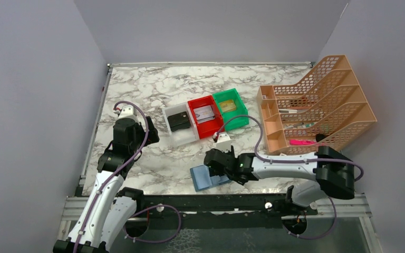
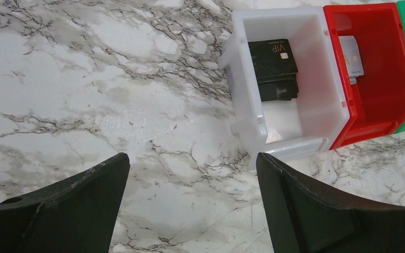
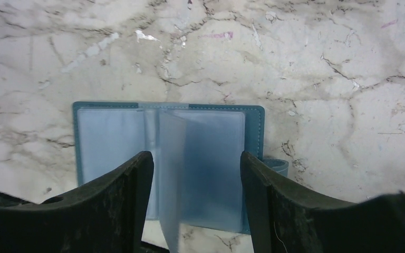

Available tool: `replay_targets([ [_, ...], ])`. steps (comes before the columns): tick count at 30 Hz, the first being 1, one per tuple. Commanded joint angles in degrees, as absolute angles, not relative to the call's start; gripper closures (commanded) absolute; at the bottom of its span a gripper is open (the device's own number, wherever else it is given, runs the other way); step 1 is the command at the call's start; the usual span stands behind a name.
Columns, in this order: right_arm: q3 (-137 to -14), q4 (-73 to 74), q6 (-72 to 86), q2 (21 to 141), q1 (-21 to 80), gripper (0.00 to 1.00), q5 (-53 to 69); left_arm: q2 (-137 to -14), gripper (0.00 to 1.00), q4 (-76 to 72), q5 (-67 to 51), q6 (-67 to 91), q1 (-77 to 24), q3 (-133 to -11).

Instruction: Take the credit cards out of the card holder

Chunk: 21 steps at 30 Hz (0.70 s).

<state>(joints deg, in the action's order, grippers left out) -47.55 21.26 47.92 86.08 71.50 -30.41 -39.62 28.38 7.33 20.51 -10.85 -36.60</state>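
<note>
Right fingers (image 3: pixel 111 211): partly apart, gripping nothing; they hover low over the open card holder, one on either side of its middle leaves.
Left fingers (image 2: pixel 74 205): spread wide, holding nothing, above bare worktop just near the white bin's corner.
Card holder (image 3: pixel 211 158): one. It lies opened flat on the worktop near the front edge, in front of the bins and under the right fingers.
Holder's look: teal cover with a stitched border, pale translucent blue pocket panels inside, one leaf standing up at the fold, and a small snap tab (image 3: pixel 277 164) sticking out at one side. The pockets look empty.
Bins: three, touching in a row: white bin (image 2: pixel 242 105), red bin (image 2: pixel 385 79), green bin (image 1: pixel 237 118).
Black cards (image 2: pixel 274 60): two, overlapped in the white bin, the upper one marked VIP.
Pale card (image 2: pixel 352 58): at least one in the red bin; its count is unclear.
Green bin's content: something yellowish, too small to tell.
Organiser (image 1: pixel 321 100): one, peach mesh, at the right side, well apart from the holder.
Worktop (image 1: pixel 153 89): white marble pattern with grey veins.
</note>
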Motion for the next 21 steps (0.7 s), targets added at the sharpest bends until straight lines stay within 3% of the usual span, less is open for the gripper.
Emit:
replay_targets([
  [1,-45.48,18.09,46.76,79.81,71.39,0.34,-29.79,-39.5,0.07,26.63,6.26,20.04,-10.55,-36.12],
  [11,-38.93,19.71,52.88,71.6,71.37,0.33,-33.91,-39.41,0.07,26.51,5.98,20.04,-10.58,-36.04],
  [18,-30.63,0.89,41.51,66.16,71.41,0.32,-14.74,-39.38,0.07,26.4,5.98,20.04,-10.56,-35.95],
  [21,-28.32,-1.99,42.25,65.45,71.38,0.32,-12.25,-39.36,0.07,26.43,6.13,20.04,-10.55,-35.95],
])
